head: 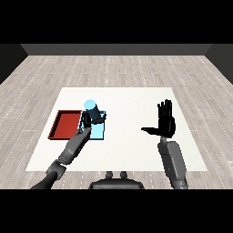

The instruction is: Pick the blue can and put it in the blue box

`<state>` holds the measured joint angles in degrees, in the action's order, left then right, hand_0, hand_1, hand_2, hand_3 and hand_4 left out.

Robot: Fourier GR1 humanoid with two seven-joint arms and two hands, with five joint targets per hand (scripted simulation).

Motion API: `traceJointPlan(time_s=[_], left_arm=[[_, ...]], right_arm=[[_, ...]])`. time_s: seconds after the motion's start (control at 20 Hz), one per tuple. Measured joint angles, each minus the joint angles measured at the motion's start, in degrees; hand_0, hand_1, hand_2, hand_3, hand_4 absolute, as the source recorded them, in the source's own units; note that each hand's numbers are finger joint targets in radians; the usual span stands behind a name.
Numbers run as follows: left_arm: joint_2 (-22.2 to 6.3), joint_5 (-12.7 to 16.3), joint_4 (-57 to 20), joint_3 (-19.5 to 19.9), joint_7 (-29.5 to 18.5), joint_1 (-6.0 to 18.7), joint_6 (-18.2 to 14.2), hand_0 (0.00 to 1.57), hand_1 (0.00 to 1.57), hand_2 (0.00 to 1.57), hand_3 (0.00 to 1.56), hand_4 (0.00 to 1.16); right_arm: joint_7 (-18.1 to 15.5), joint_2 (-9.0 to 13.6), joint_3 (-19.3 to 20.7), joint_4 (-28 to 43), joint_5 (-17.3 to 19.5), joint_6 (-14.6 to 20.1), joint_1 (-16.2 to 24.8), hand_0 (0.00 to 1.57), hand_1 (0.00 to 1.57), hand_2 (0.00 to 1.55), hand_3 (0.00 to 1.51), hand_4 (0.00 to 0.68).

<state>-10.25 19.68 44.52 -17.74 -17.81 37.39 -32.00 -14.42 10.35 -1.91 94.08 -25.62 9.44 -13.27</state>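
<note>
While over the blue tray (101, 132), the blue can (90, 107) sits within left hand (89, 119) fingers.

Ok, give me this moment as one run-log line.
left hand: curled round blue can | can: over light blue tray | red tray: nothing in it | right hand: open, raised, holds nothing

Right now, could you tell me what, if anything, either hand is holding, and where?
The left hand curls round the blue can at its side, over the blue tray. The right hand holds nothing.
</note>
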Motion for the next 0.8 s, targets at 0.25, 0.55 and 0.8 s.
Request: traceJointPlan(time_s=[0.25, 0.55, 0.8], left_arm=[[-2.2, -1.1, -12.2, 3.4, 1.6, 5.7, 1.9, 1.57, 1.57, 1.57, 1.49, 1.10], [-1.8, -2.6, -26.4, 5.0, 4.9, 9.9, 2.5, 1.57, 1.57, 1.51, 1.35, 0.99], [-0.2, -4.4, -35.6, 4.8, 8.2, 10.7, 0.8, 0.90, 0.90, 0.84, 0.95, 0.90]], right_arm=[[-0.6, 0.7, 2.5, -2.4, -0.7, -0.9, -0.1, 0.00, 0.00, 0.00, 0.00, 0.000], [-1.5, -0.3, 3.1, -6.3, -0.3, -1.0, -2.4, 0.00, 0.00, 0.00, 0.00, 0.000], [-2.9, -1.4, 2.8, -8.8, 0.5, -1.0, -2.5, 0.00, 0.00, 0.00, 0.00, 0.000]])
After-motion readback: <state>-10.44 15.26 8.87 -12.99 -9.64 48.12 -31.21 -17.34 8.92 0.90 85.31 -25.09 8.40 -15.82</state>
